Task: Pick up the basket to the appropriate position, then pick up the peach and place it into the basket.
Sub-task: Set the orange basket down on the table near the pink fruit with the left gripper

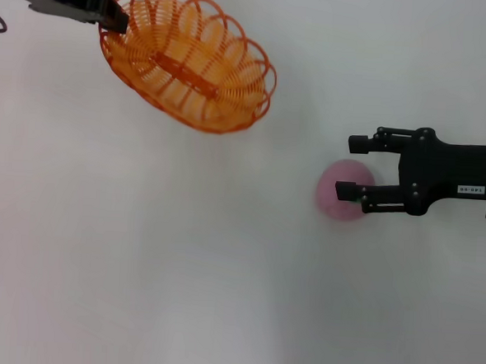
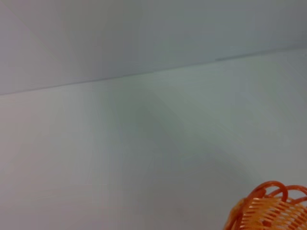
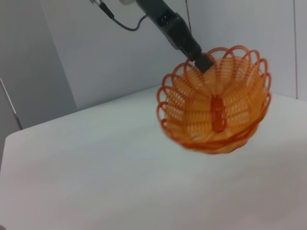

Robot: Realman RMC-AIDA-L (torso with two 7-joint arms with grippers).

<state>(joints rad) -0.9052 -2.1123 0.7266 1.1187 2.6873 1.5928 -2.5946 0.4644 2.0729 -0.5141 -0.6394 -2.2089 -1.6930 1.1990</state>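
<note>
Left end effector (image 1: pixel 114 19) clamps the light, springy basket (image 1: pixel 189 59) by its rim, raised far left. Right end effector (image 1: pixel 353 166) hangs released around the soft, roll-prone peach (image 1: pixel 341 190) on the worktop (image 1: pixel 180 261); take hold across its middle.

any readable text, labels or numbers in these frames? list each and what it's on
One label only: a small white sticker on the right arm's black gripper, head view. It carries dark characters, too small to read.
Nothing printed on the basket, the peach, the left gripper at the basket rim, or the white table.
</note>
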